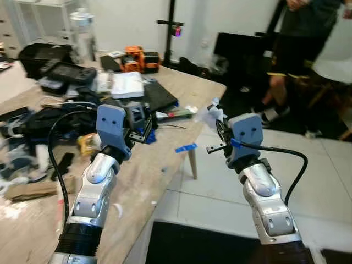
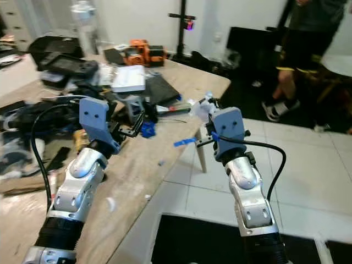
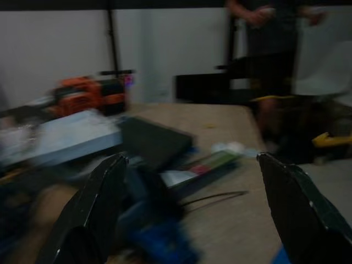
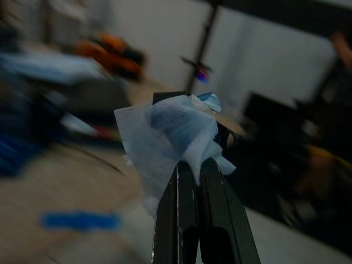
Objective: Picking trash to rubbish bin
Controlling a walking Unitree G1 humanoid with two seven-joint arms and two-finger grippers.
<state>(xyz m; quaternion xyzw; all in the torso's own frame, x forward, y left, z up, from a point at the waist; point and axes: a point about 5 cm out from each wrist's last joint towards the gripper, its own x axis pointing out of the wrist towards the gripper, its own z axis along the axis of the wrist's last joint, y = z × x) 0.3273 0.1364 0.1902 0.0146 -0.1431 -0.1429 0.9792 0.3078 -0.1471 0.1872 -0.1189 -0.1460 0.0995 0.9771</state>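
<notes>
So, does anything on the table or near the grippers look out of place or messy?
Yes. The wooden table is crowded with cables, boxes and tools on its far half, and a small blue strip lies right at its edge, where it could slip off. The right gripper is shut on a crumpled white tissue; the left gripper is open.

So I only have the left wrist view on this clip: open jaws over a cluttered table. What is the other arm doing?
Observer: The right gripper is shut on a white tissue.
Reviewer: Is it over the table?
Observer: No, it is raised past the table edge, above the tiled floor.
Reviewer: Any bin nearby?
Observer: I can't make one out. A person stands beyond the table's far corner.
</notes>
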